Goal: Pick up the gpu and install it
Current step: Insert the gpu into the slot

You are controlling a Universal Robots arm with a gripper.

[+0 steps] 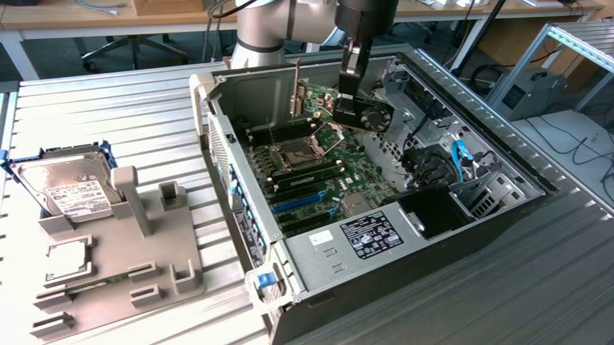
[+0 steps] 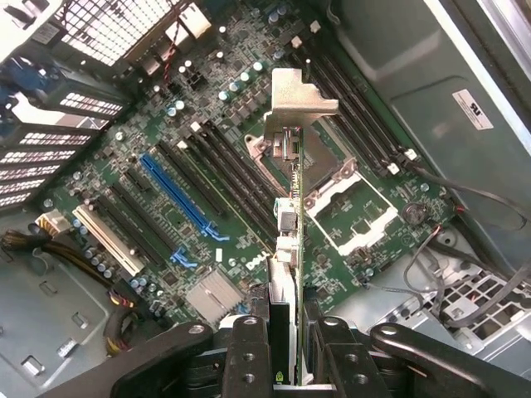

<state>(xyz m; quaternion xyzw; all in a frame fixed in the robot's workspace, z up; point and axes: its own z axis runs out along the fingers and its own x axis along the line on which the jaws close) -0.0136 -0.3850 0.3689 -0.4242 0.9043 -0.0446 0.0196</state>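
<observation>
My gripper (image 1: 351,92) is shut on the gpu (image 1: 369,115), a dark card with a round fan, and holds it in the air over the far part of the open computer case (image 1: 518,162). In the wrist view my gripper (image 2: 286,336) clamps the gpu (image 2: 289,236) edge-on between two black fingers (image 2: 247,352). Its silvery bracket (image 2: 300,98) points away from the wrist. Below the card lies the green motherboard (image 2: 390,211), around the CPU socket (image 2: 328,162). The long blue and black expansion slots (image 2: 178,195) lie off to one side of the card.
Beside the case on the exterior view's left, a grey fixture (image 1: 125,266) holds a silver hard drive (image 1: 62,187) and a small square chip (image 1: 67,260). Inside the case are the power supply (image 1: 369,233), blue cables (image 1: 459,159) and RAM slots (image 1: 307,175).
</observation>
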